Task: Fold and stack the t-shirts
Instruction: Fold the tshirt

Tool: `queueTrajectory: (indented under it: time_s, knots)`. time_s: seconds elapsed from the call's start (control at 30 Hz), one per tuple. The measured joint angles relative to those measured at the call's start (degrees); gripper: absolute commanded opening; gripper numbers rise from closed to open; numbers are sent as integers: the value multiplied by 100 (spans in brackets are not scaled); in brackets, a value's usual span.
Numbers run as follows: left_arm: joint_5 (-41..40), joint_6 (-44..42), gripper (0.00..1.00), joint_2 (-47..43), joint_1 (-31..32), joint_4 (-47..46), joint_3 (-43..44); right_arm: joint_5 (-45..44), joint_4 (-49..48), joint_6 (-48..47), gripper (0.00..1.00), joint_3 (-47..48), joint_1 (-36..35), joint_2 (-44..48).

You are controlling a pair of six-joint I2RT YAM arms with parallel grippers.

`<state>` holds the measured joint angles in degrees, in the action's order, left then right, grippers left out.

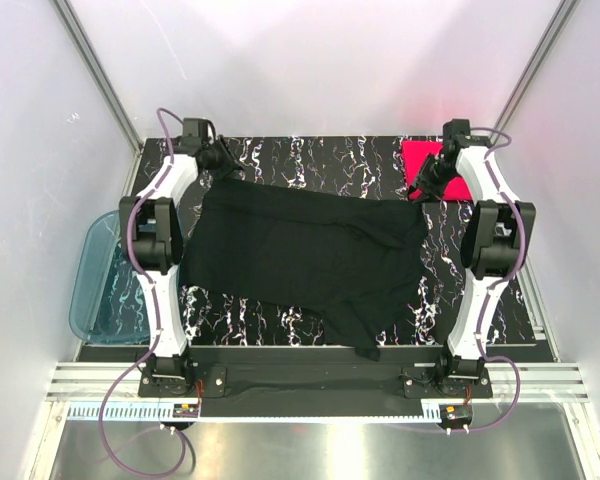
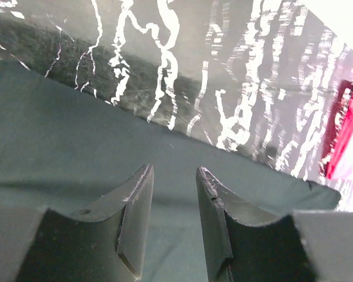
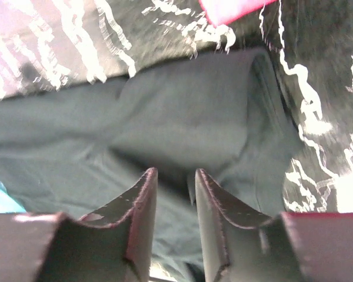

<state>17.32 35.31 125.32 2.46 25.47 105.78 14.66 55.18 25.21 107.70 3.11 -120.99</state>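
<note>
The black t-shirt [image 1: 310, 255] lies spread over the middle of the marbled mat, with a flap hanging towards the front edge. The pink-red t-shirt [image 1: 432, 160] sits as a flat square at the back right corner. My left gripper [image 1: 228, 163] hovers over the black shirt's back left corner. In the left wrist view it [image 2: 174, 170] stands open, with only black cloth [image 2: 76, 135] below the gap. My right gripper [image 1: 417, 190] is over the back right corner, beside the pink square. It [image 3: 175, 171] is open too, above rumpled black cloth [image 3: 182, 106].
A translucent blue tub [image 1: 95, 280] stands on the mat's left edge. The black marbled mat [image 1: 310, 155] shows bare along the back. White walls close in on both sides. Pink cloth [image 2: 344, 135] shows at the left wrist view's right edge.
</note>
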Motion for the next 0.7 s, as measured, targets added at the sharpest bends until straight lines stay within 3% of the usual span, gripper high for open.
queueTrajectory:
  time_s: [0.1,0.37,0.7]
  knots:
    - [-44,173,40,461,4,15,142,2,-190,146,26,-4,-15,-358]
    - [-608,636,41,1075,-7,621,640,-20,-951,468,18,-125,-149,-671]
    - [-573,758,46,1478,-105,798,1246,-195,-1161,538,20,-79,-96,-1209]
